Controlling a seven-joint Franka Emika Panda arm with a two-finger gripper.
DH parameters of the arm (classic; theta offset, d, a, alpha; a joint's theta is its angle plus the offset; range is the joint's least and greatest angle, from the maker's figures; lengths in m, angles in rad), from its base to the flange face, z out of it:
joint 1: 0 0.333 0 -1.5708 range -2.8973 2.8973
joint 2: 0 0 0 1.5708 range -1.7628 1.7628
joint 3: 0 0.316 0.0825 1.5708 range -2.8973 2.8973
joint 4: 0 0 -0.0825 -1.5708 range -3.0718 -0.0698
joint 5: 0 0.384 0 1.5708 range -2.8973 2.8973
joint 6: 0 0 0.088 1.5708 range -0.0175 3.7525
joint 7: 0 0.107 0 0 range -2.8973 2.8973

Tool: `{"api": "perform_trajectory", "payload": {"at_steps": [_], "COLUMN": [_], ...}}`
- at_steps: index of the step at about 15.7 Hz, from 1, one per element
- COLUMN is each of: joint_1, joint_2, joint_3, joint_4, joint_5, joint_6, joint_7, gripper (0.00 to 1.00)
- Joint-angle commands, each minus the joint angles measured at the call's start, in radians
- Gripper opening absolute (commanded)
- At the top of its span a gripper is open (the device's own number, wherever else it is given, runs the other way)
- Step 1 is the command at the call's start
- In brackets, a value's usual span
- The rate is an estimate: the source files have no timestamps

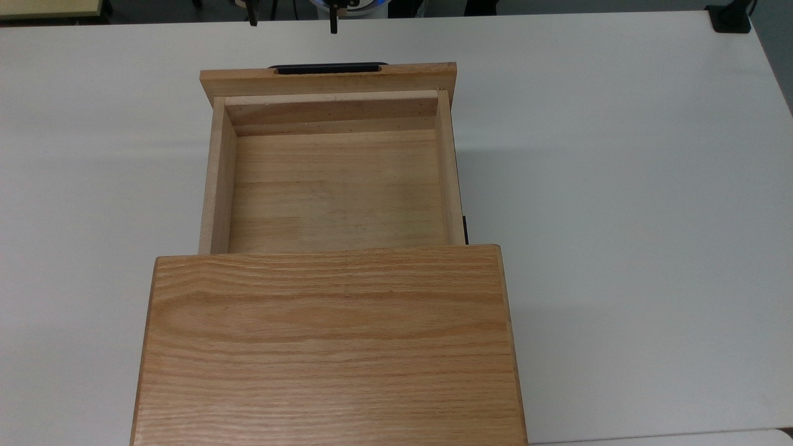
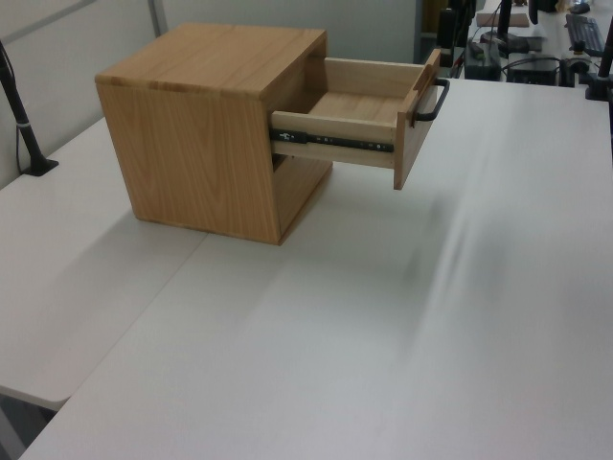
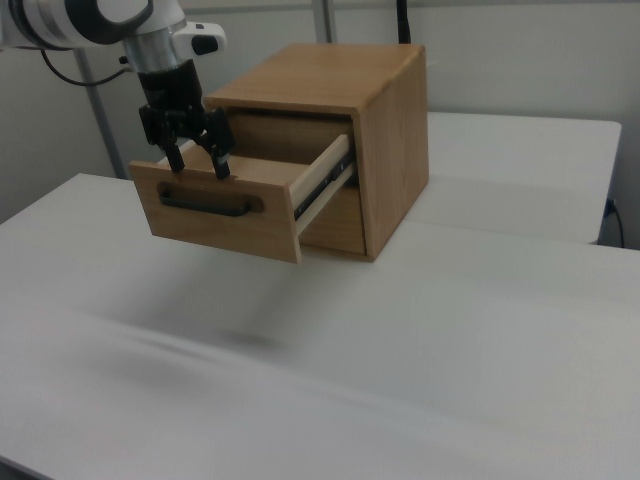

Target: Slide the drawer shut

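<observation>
The light-wood drawer stands pulled far out of the oak cabinet, and it holds nothing. Its black bar handle is on the front panel, toward the top view's upper edge. In the left view the drawer juts to the right on its metal slide, with the handle at its end. My gripper is open just beyond the front panel, not touching it. In the right view the gripper hangs fingers-down over the front panel, above the handle.
The cabinet sits on a white table. A black clamp is at the table's far corner in the top view, and a black post stands at the left view's left edge.
</observation>
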Motion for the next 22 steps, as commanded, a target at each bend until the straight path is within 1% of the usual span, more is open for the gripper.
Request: {"api": "perform_trajectory", "payload": {"at_steps": [1, 5, 7, 10, 11, 13, 14, 15, 16, 17, 18, 19, 20, 21, 22], "joint_1": [0.008, -0.006, -0.009, -0.026, -0.027, -0.026, -0.024, -0.026, -0.027, -0.029, -0.027, -0.024, -0.021, -0.018, -0.017], "joint_2": [-0.023, -0.032, -0.036, -0.056, -0.059, -0.067, -0.069, -0.07, -0.07, -0.07, -0.072, -0.072, -0.072, -0.076, -0.078], "joint_3": [-0.013, -0.013, -0.013, -0.013, -0.013, -0.008, -0.008, -0.008, -0.008, -0.008, -0.008, -0.005, -0.002, 0.0, 0.0], "joint_4": [-0.014, -0.014, -0.023, -0.028, -0.026, -0.028, -0.028, -0.028, -0.028, -0.032, -0.046, -0.057, -0.064, -0.084, -0.093], "joint_5": [0.017, 0.029, 0.03, 0.03, 0.029, 0.03, 0.038, 0.068, 0.102, 0.122, 0.126, 0.126, 0.126, 0.126, 0.126], "joint_6": [-0.027, -0.036, -0.045, -0.1, -0.122, -0.153, -0.168, -0.18, -0.182, -0.18, -0.174, -0.171, -0.171, -0.165, -0.148], "joint_7": [-0.009, -0.04, -0.134, -0.308, -0.329, -0.324, -0.321, -0.298, -0.258, -0.212, -0.177, -0.157, -0.152, -0.152, -0.146], "gripper": [1.0, 1.0, 1.0, 1.0, 1.0, 0.98, 0.86, 0.76, 0.61, 0.48, 0.4, 0.33, 0.32, 0.26, 0.25]}}
